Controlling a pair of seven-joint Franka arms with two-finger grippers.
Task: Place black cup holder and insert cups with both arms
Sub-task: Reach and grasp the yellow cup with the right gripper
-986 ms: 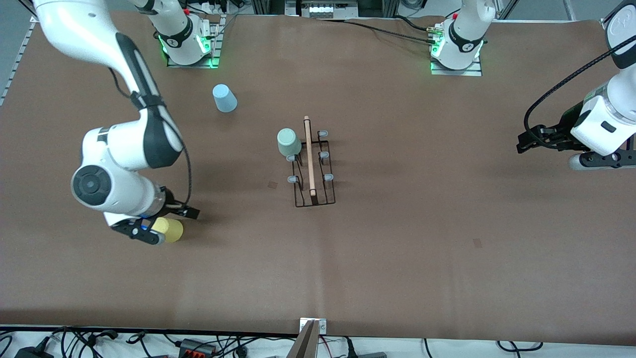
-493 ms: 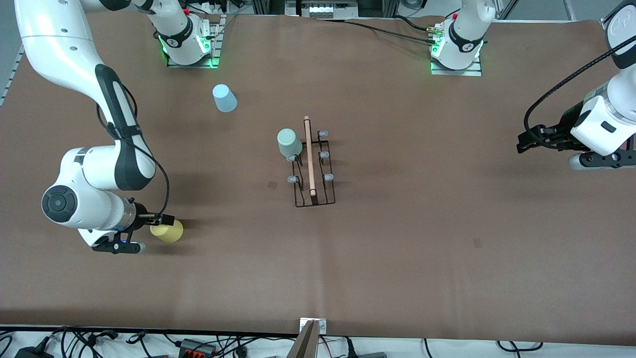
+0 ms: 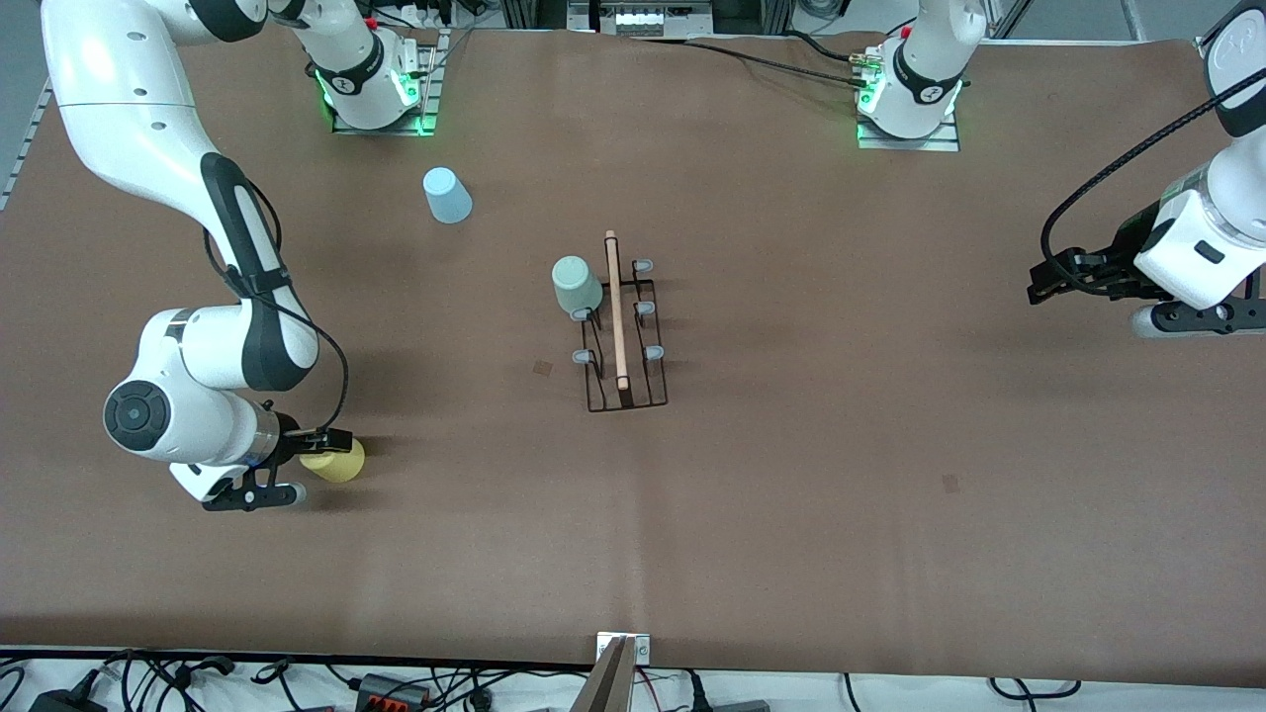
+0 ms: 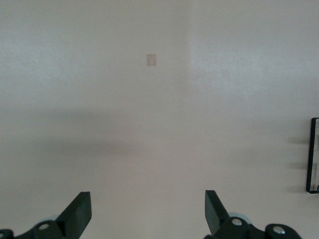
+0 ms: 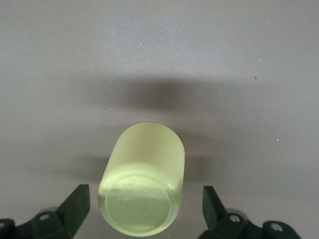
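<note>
We line up our right end effector [image 3: 315, 457], fingers spread, around the standing yellow cup [image 3: 336, 462]; our left end effector [image 3: 1050, 280] waits unclenched near the counter's [image 3: 791, 514] end.

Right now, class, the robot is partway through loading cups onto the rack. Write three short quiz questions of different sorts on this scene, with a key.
1. True or false: the right gripper has already closed on the yellow cup.
2. Which cup sits on the black cup holder? A) light blue cup B) mint green cup C) yellow cup
3. Fill in: the left gripper waits, open, over bare ____.

Key
1. False: its fingers stand apart on either side of the cup.
2. B: the mint green cup is on a peg; the light blue cup stands on the table.
3. table
</note>
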